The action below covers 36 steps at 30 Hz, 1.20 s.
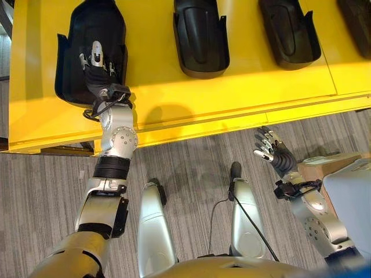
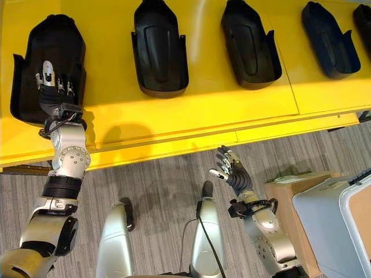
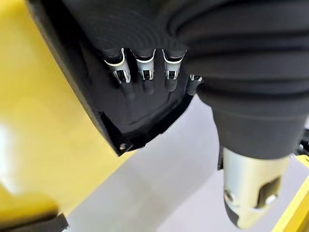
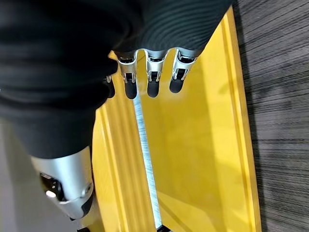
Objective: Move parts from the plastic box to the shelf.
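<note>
L hand setting a part on the yellow shelf

L hand (image 2: pixel 53 78) lies inside the leftmost black part (image 2: pixel 49 40) on the shelf (image 2: pixel 191 119), fingers straight & relaxed, pinching nothing. R hand (image 2: pixel 233 171) hangs spread & empty off the shelf's front edge, grey plastic box (image 2: pixel 327 223) beyond it. Best: lift L hand straight out w/o dragging the part; keep it in row w/ the other parts (image 2: pixel 159 46).

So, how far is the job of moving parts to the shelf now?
Four black parts already lie on the yellow shelf. The left hand rests open inside a fifth part, placing it. The right hand hangs open, holding nothing. The plastic box contents are hidden.
</note>
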### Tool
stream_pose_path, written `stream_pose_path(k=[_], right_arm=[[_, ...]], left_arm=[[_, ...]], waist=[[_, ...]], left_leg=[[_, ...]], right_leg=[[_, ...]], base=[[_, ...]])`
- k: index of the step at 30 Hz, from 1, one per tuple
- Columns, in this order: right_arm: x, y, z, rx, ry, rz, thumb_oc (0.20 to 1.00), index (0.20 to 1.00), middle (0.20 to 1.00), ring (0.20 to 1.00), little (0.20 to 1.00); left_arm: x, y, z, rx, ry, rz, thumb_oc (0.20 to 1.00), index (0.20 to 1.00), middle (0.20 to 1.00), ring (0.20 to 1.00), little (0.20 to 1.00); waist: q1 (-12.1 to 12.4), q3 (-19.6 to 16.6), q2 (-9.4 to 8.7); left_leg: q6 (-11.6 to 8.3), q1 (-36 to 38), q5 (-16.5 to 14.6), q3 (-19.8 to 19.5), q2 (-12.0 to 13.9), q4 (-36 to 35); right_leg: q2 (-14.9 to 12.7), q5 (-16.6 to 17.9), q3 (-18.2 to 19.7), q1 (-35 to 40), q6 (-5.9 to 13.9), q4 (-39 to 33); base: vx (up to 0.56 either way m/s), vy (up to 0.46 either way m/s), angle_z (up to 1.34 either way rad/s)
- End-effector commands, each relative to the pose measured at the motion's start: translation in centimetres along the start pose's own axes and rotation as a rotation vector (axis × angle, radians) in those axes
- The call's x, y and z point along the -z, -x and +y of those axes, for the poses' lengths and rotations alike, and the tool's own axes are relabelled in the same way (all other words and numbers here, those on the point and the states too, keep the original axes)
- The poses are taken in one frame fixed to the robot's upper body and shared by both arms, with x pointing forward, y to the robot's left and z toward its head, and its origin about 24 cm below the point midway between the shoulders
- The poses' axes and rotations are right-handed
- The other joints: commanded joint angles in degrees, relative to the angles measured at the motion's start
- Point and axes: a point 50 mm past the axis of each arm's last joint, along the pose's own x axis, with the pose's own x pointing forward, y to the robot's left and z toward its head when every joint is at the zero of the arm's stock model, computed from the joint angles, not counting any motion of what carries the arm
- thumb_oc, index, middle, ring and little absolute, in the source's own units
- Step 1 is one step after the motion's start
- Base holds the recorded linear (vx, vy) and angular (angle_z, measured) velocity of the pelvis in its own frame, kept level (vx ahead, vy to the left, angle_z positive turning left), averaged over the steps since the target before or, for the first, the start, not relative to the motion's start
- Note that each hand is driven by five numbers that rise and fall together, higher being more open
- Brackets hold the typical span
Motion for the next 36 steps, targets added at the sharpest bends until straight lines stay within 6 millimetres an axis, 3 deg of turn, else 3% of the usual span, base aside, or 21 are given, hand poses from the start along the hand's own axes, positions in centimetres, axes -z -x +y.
stream_pose_path(k=[1,10,16,20,22,23,25,28,29,30,36], right_arm=[[-3.0,-0.2,-1.2,0.015,0.061,-0.133,1.0,1.0,1.0,1.0,1.0],[-2.9,0.5,-2.0,0.006,0.088,-0.121,1.0,1.0,1.0,1.0,1.0],[-3.1,0.9,-2.4,0.01,0.094,-0.139,1.0,1.0,1.0,1.0,1.0],[-3.6,1.2,-3.0,0.016,0.105,-0.17,1.0,1.0,1.0,1.0,1.0],[-3.7,1.2,-3.1,0.012,0.109,-0.172,1.0,1.0,1.0,1.0,1.0],[-3.9,1.4,-3.4,0.016,0.114,-0.177,1.0,1.0,1.0,1.0,1.0],[-4.0,1.4,-3.4,0.012,0.122,-0.179,1.0,1.0,1.0,1.0,1.0],[-4.4,1.7,-3.7,0.018,0.126,-0.198,1.0,1.0,1.0,1.0,1.0],[-4.4,1.7,-3.6,0.015,0.126,-0.195,1.0,1.0,1.0,1.0,1.0],[-4.7,1.8,-3.6,0.009,0.133,-0.209,1.0,1.0,1.0,1.0,1.0],[-5.6,2.2,-3.9,0.019,0.147,-0.234,1.0,1.0,1.0,1.0,1.0]], left_arm=[[-2.7,-1.1,-3.1,0.129,-0.022,-0.106,1.0,1.0,1.0,1.0,1.0],[-7.8,-1.1,-6.3,0.349,-0.136,-0.278,1.0,1.0,1.0,1.0,1.0],[-10.6,1.3,-6.7,0.48,-0.35,-0.46,1.0,1.0,1.0,1.0,1.0],[-13.0,3.7,-6.1,0.543,-0.63,-0.647,1.0,1.0,1.0,1.0,1.0],[-13.2,4.1,-5.7,0.528,-0.655,-0.671,1.0,1.0,1.0,1.0,1.0],[-13.6,4.6,-4.9,0.52,-0.856,-0.723,1.0,1.0,1.0,1.0,1.0],[-13.7,5.1,-4.5,0.522,-0.917,-0.74,1.0,1.0,1.0,1.0,1.0],[-13.9,6.7,-1.6,0.466,-1.224,-0.765,1.0,1.0,1.0,1.0,1.0],[-13.9,6.8,-1.5,0.461,-1.229,-0.766,1.0,1.0,1.0,1.0,1.0],[-13.7,8.0,0.1,0.425,-1.342,-0.758,1.0,1.0,1.0,1.0,1.0],[-12.3,10.5,3.3,0.435,-1.509,-0.604,1.0,1.0,1.0,1.0,1.0]], waist=[[0.6,-0.4,1.44],[0.9,-0.8,2.64],[1.9,-0.9,2.98],[2.9,-1.1,3.08],[2.9,-1.1,3.06],[3.4,-1.1,3.04],[3.3,-1.1,3.11],[4.5,-1.0,3.21],[4.3,-1.1,3.2],[4.8,-1.1,3.07],[5.4,-0.9,2.99]], left_leg=[[1.09,2.4,2.9,1.2,-1.2,-5.5],[1.13,3.1,3.2,1.0,-1.5,-5.6],[0.95,3.4,3.4,0.7,-1.6,-6.0],[0.72,4.1,3.4,0.5,-1.5,-6.4],[0.67,4.3,3.4,0.5,-1.4,-6.4],[0.6,4.5,3.4,0.5,-1.4,-6.6],[0.54,4.7,3.4,0.4,-1.4,-6.7],[0.37,5.4,3.5,0.5,-1.4,-7.4],[0.36,5.4,3.5,0.6,-1.4,-7.4],[0.34,5.6,3.5,0.5,-1.3,-7.5],[0.42,6.4,3.4,0.5,-1.3,-7.9]], right_leg=[[0.0,-9.1,0.8,-0.4,-3.08,11.9],[-0.4,-9.1,0.4,0.5,-2.78,11.9],[-0.5,-9.3,0.0,1.3,-2.79,11.5],[-0.6,-9.5,-0.3,2.1,-2.82,11.4],[-0.6,-9.4,-0.2,2.3,-2.86,11.3],[-0.6,-9.4,-0.4,2.8,-2.8,10.9],[-0.6,-9.4,-0.5,3.0,-2.8,10.8],[-0.9,-9.5,-0.8,3.7,-2.91,10.4],[-0.8,-9.5,-0.7,3.7,-2.91,10.4],[-0.9,-9.5,-0.8,3.9,-2.95,10.3],[-0.9,-9.7,-1.0,5.0,-3.05,10.1]], base=[[0.01,0.004,-0.04],[0.0,0.0,0.0],[0.0,-0.004,0.01],[0.0,-0.002,0.01],[0.0,-0.002,0.02],[0.0,0.0,0.0],[-0.01,-0.001,0.02],[-0.01,0.004,0.03],[0.0,0.0,0.0],[-0.02,-0.001,0.03],[0.0,0.0,0.0]])
